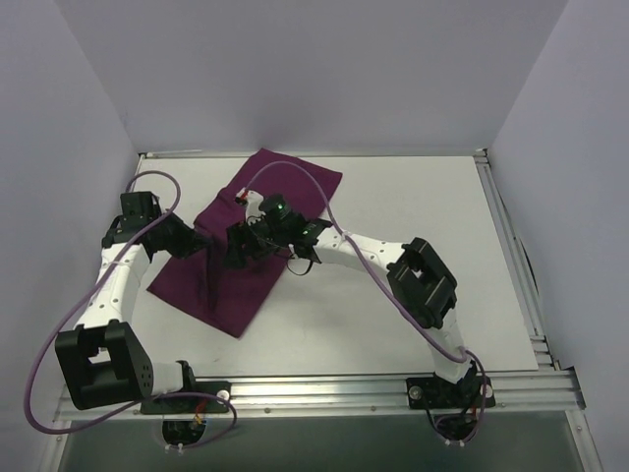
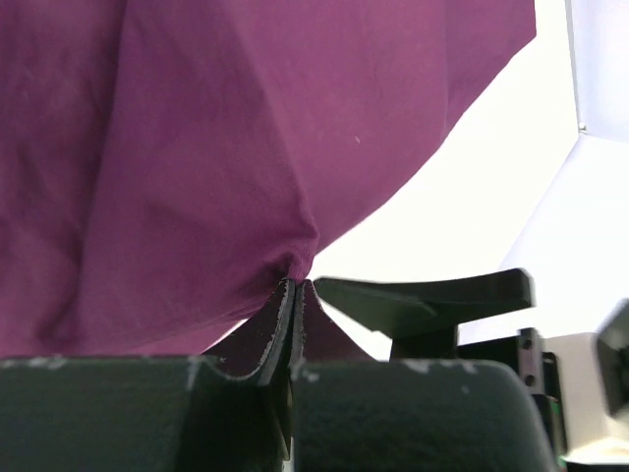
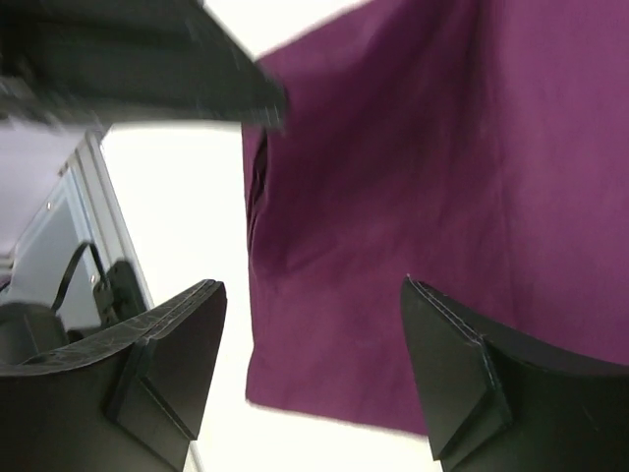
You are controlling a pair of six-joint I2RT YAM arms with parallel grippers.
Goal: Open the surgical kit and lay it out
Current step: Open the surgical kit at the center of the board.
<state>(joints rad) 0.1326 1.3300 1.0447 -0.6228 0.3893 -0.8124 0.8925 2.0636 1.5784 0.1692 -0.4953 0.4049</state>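
The left pincer (image 1: 210,244) extends from the left over the dark purple cloth wrap (image 1: 241,290). The wrap lies on the white worktop (image 1: 413,206), left of centre, slanting from the near left toward the far wall.

In the left wrist view the left pincer (image 2: 295,287) is closed tight, its two pads pressed together on a small pinch of the cloth wrap (image 2: 197,147). The fabric gathers into folds that fan away from the pinch. Just to its right a black finger (image 2: 423,300) stands over the worktop (image 2: 482,187). It probably belongs to the other arm, though the view is too close to be sure.

The right pincer (image 1: 244,248) extends from the right and sits just beside the left one over the middle of the wrap. In the right wrist view the right pincer (image 3: 310,287) stands wide apart and holds nothing. One finger (image 3: 167,354) is over bare worktop (image 3: 177,206), the other finger (image 3: 462,364) is over the cloth wrap (image 3: 442,147), and the wrap's edge runs between them.
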